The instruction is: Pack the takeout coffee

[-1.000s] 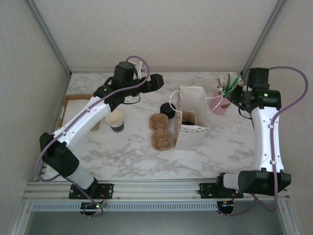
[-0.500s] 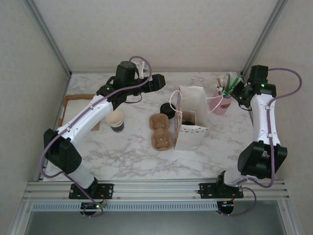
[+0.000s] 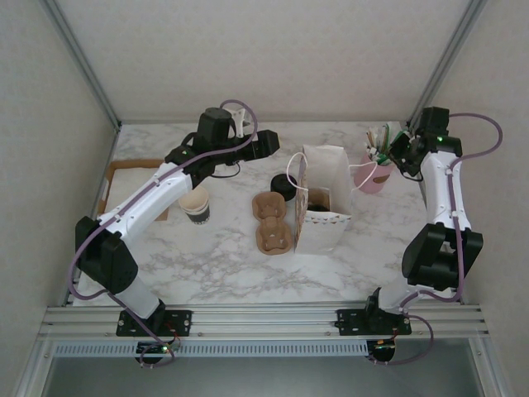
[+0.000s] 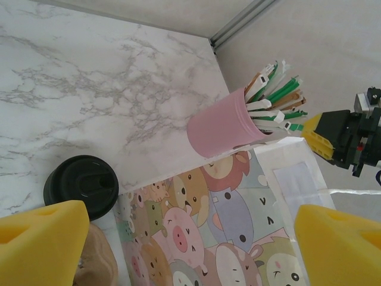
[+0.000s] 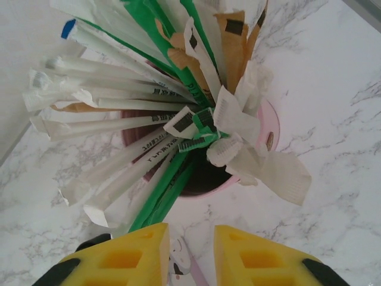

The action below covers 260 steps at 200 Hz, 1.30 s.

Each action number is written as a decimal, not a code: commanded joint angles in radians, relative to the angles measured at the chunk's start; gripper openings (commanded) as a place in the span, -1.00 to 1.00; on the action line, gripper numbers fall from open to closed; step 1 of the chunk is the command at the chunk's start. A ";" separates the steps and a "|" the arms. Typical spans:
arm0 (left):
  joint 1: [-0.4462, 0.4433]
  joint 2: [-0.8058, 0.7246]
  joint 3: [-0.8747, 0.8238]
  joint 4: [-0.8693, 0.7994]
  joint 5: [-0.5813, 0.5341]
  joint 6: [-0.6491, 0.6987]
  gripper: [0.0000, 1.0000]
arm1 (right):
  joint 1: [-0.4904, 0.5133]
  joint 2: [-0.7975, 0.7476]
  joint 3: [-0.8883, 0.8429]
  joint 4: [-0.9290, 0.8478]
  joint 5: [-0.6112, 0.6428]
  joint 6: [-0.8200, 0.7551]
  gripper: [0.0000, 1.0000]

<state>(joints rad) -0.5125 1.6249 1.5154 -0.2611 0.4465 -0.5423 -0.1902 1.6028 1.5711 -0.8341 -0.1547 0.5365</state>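
From above, the black lids lie on the table (image 3: 207, 265), just left of the bag (image 3: 324, 169) and just beyond the carrier (image 3: 273, 222). The cup stack (image 3: 196, 204) sits farther left. The left gripper (image 3: 269, 142) hangs beyond the lids, apart from them. The right gripper (image 3: 398, 149) is beside the straws (image 3: 382, 139) in the pink cup (image 3: 370, 177), right of the bag.

In the left wrist view, the yellow fingertips (image 4: 41, 238) stand wide apart, released, with nothing between them. Below them the black lids lie close against the bag's printed side; whether they touch I cannot tell. The pink cup stands past the bag.

In the right wrist view, the fingers (image 5: 125, 256) are drawn near each other with a narrow gap, grasping nothing. They sit just beside the pink cup, clear of the fanned straws.
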 commanded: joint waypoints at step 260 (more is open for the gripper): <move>0.005 -0.032 -0.014 0.036 0.008 -0.008 0.77 | -0.005 0.047 0.033 0.028 -0.043 0.017 -0.76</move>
<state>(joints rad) -0.5125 1.6222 1.5036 -0.2504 0.4465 -0.5457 -0.1902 1.6493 1.5898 -0.8051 -0.1875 0.5518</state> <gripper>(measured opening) 0.888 0.137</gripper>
